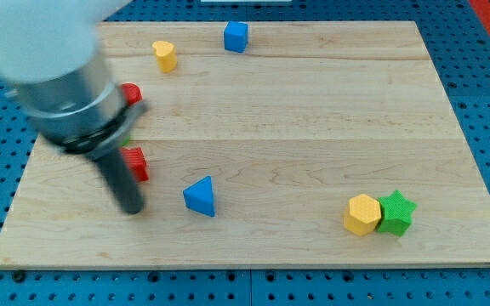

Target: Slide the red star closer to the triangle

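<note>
Nearest the view's bottom, at the right, a yellow hexagon block [362, 214] and a green star block [395, 212] sat touching each other, well apart from the action. Left of them the blue triangle [201, 196] lay alone on the wooden table [313, 127].

My tip [132, 206] stood just left of the triangle, with a small gap between. There was no hand on this arm, only the rod, so nothing was spread or pinching. Just behind the rod, up and to its right, a red block [136, 163] showed partly; most of it was hidden, so I could not tell whether this was the red star. It lay near the triangle but not touching it. A second red block [132, 93] peeked out farther up, also half covered by the arm.

I judged the task well along if the nearer red piece was the star: it was already close, with only a short final nudge left.

Farthest away, near the view's top, were a yellow block [165, 55] and a blue cube [236, 36].

No containers were present; every block rested directly on the table.
</note>
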